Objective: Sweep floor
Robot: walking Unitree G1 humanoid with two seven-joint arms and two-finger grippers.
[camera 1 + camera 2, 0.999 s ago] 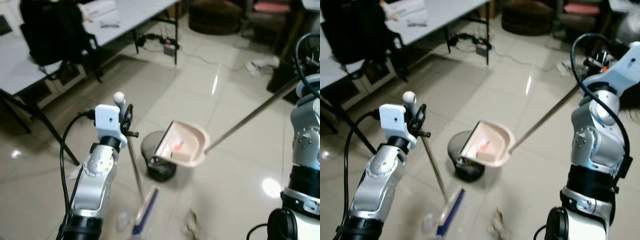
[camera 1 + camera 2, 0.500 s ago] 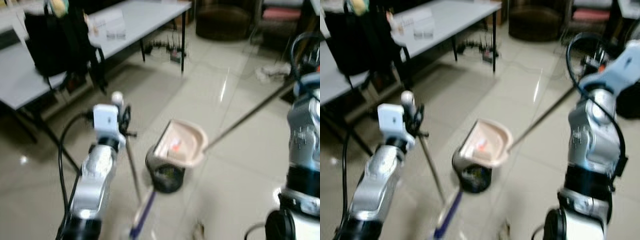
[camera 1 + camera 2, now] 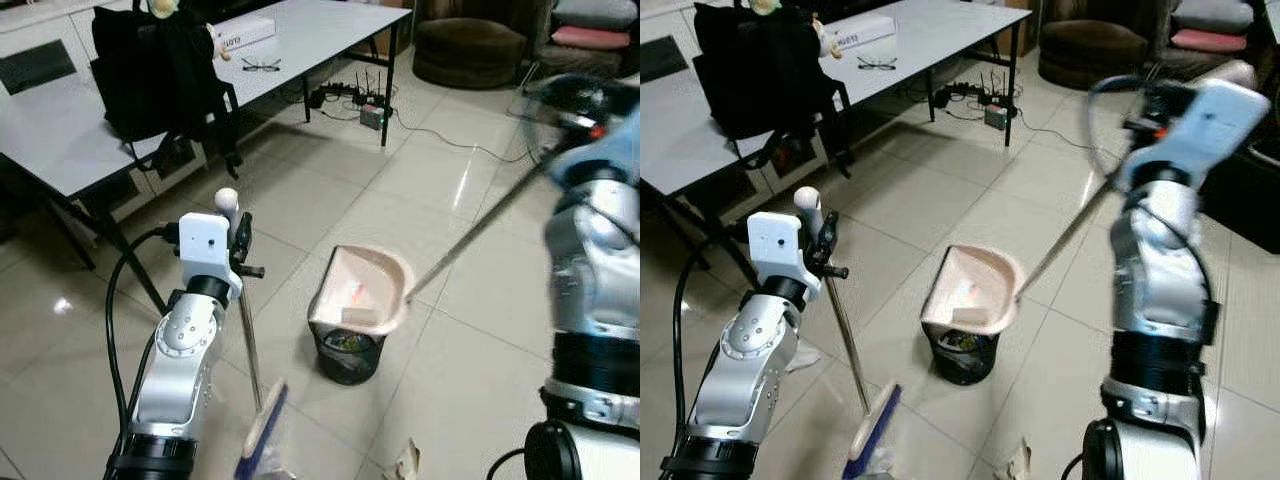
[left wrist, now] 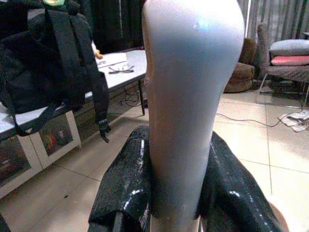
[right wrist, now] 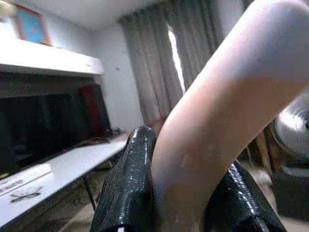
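My left gripper (image 3: 240, 240) is shut on the white top of the broom handle (image 4: 190, 96). The thin handle runs down to the blue and beige broom head (image 3: 262, 432), which rests on the tiled floor. My right gripper (image 5: 178, 193) is shut on the pale grip of the dustpan's long metal handle (image 3: 480, 230). The beige dustpan (image 3: 362, 290) hangs tilted over the small black bin (image 3: 346, 352), with pink and pale scraps lying in it. A crumpled scrap (image 3: 406, 462) lies on the floor near my right leg.
A grey table (image 3: 120, 110) with a black backpack (image 3: 160, 70) stands to the left. Cables and a power strip (image 3: 372, 112) lie under its far end. A brown pouf (image 3: 470, 50) and a chair (image 3: 590, 40) stand at the back. Open tiled floor lies ahead of the bin.
The camera has risen and turned, so the whole scene has shifted. The dustpan has come to hang more directly over the bin. Both grippers keep their holds.
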